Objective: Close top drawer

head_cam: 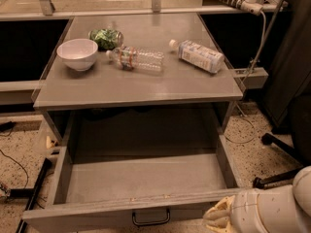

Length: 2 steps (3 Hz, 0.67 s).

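Top drawer, wide grey tray, stands open: rigid, probably free-sliding. Push its flat front near dark wire handle. Your cream gripper sits at right front corner; can't tell whether open or closed.

Looking like a robotics lab: grey worktable standing on speckled floor, cables trailing around, gripper sitting at bottom right.

1. A speckled terrazzo floor shows on both sides.
2. A grey table stands at centre under warm light.
3. At right, a dark wheeled chair base rests on the floor.
4. Farther right hangs a dark sheet, perhaps a curtain.
5. The gripper sits at the near right edge.
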Each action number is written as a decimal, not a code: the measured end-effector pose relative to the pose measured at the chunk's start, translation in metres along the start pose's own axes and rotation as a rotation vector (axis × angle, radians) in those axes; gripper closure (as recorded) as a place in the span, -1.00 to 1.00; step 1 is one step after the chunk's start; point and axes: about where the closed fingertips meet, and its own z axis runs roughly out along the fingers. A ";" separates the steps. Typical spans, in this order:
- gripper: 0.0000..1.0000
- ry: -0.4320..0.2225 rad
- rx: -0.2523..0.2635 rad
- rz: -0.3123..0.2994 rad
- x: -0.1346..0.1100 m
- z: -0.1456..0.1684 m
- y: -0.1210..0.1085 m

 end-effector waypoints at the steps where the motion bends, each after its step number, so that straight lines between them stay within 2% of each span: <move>1: -0.78 0.000 0.000 0.000 0.000 0.000 0.000; 2: -1.00 -0.017 -0.008 -0.029 -0.008 0.011 -0.012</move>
